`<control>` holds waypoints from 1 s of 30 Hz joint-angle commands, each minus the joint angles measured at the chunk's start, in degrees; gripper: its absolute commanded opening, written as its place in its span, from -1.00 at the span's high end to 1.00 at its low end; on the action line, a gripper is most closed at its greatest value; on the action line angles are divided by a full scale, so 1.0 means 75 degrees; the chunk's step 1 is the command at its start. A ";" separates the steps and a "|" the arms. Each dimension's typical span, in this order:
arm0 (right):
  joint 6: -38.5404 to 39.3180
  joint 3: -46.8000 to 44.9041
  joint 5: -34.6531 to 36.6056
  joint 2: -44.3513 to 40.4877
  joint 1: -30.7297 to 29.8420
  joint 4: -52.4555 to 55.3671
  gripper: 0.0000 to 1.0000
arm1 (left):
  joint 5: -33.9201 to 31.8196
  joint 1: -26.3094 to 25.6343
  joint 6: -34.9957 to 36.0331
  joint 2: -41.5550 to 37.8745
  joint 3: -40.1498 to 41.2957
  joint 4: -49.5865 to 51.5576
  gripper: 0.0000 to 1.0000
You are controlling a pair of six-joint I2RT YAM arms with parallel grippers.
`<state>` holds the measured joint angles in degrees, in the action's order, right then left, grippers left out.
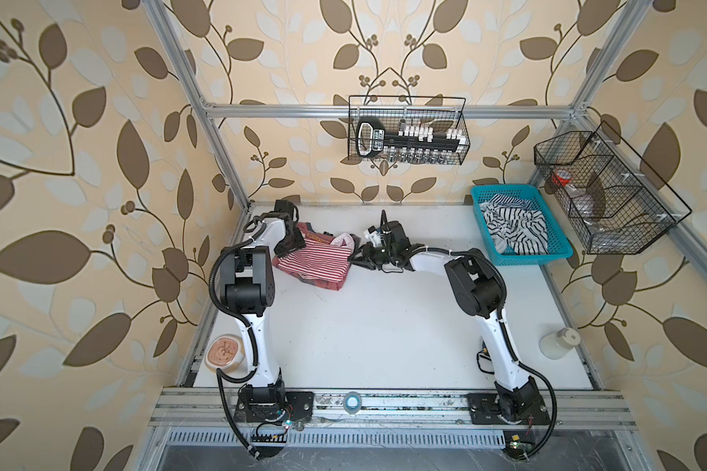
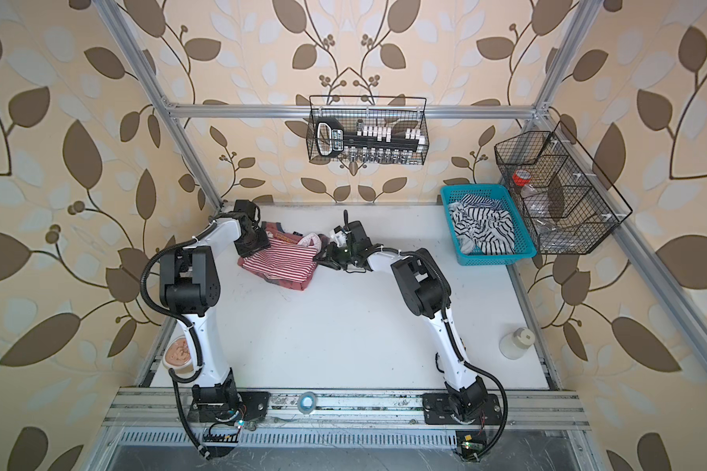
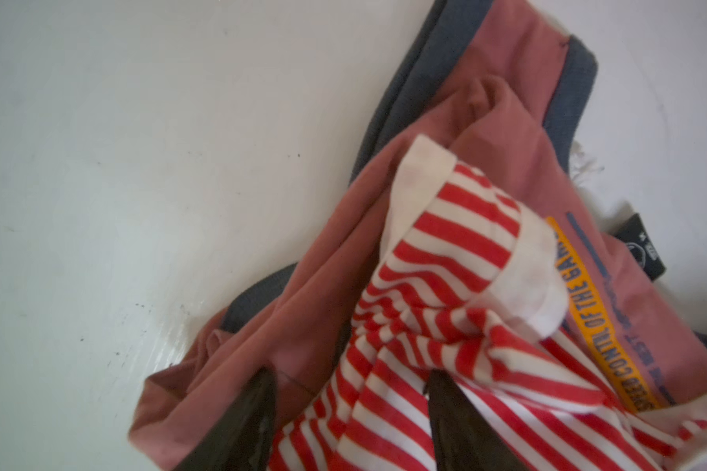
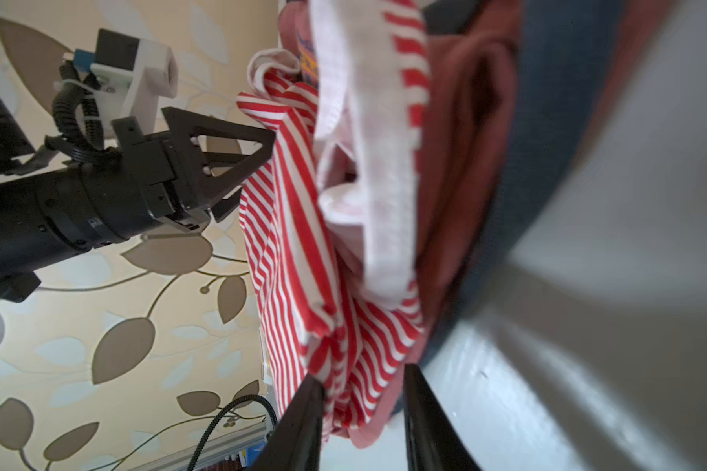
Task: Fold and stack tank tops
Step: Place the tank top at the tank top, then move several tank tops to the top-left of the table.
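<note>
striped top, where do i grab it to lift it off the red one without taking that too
Probably the white-trimmed strap of the striped top: it loops up clear of the red top beneath, so jaws coming straight down there could pinch striped cloth alone. Elsewhere the two layers lie close together and a pinch would likely catch both.

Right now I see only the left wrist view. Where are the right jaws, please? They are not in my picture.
Observer: The right jaws are at the right edge of the striped tank top, standing apart with its cloth between them.
Operator: Is other laundry waiting somewhere?
Observer: Yes, a black-and-white striped cloth lies in the teal basket, at the far right corner of the table.
</note>
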<state>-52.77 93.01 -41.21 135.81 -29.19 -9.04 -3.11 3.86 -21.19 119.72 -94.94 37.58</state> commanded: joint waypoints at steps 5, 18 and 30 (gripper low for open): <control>0.0528 -0.1309 0.0401 -0.1708 0.0337 0.0053 0.24 | 0.0179 0.0078 -0.0103 -0.1658 -0.0421 0.0251 -0.34; 0.1363 -0.2754 0.0487 -0.3286 0.0724 0.0642 0.17 | 0.0539 -0.1478 -0.0379 -0.1125 0.0062 0.1235 -0.13; 0.1480 -0.3646 0.0317 -0.3816 0.1088 0.0523 0.15 | -0.0547 -0.1537 -0.1166 0.0989 -0.0430 0.1393 -0.16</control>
<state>-42.89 66.92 -37.91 109.12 -21.47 -4.95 -3.66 -8.21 -27.31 123.66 -96.73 46.04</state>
